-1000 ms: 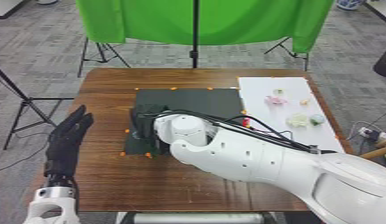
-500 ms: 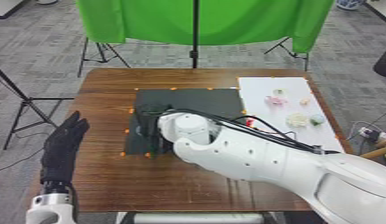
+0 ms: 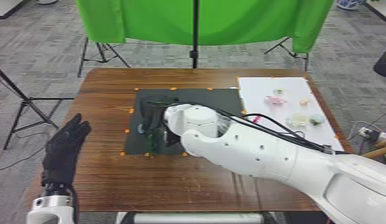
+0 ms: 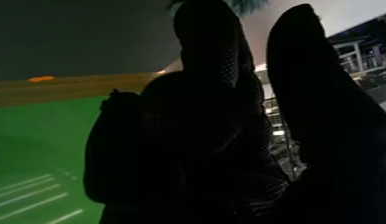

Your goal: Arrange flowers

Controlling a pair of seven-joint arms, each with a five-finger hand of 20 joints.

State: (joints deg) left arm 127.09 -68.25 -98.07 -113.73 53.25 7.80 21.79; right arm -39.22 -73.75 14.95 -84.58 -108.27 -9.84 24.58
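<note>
In the head view, my right hand (image 3: 152, 112) is over the dark mat, partly hidden by its white wrist. A dark green item (image 3: 155, 135) lies on the mat beside it. Pink (image 3: 276, 100), white (image 3: 297, 120) and pale green (image 3: 316, 119) flowers rest on the white sheet. My left hand (image 3: 67, 145) stays off the mat at the table's left side, fingers straight. In the right wrist view, the right hand (image 4: 203, 120) has long, extended fingers with a gap between them, and a teal leafy thing (image 4: 249, 6) is beyond the tips.
The dark mat (image 3: 212, 97) has orange marks around its edge. The white sheet (image 3: 260, 87) covers the right part of the brown table (image 3: 109, 180). A red item (image 3: 256, 119) is beside the right arm's cables. Beyond the table hangs a green cloth (image 3: 252, 22).
My right wrist has shifted right across the mat, and more of the dark green item shows beside it. The left hand has moved only slightly.
</note>
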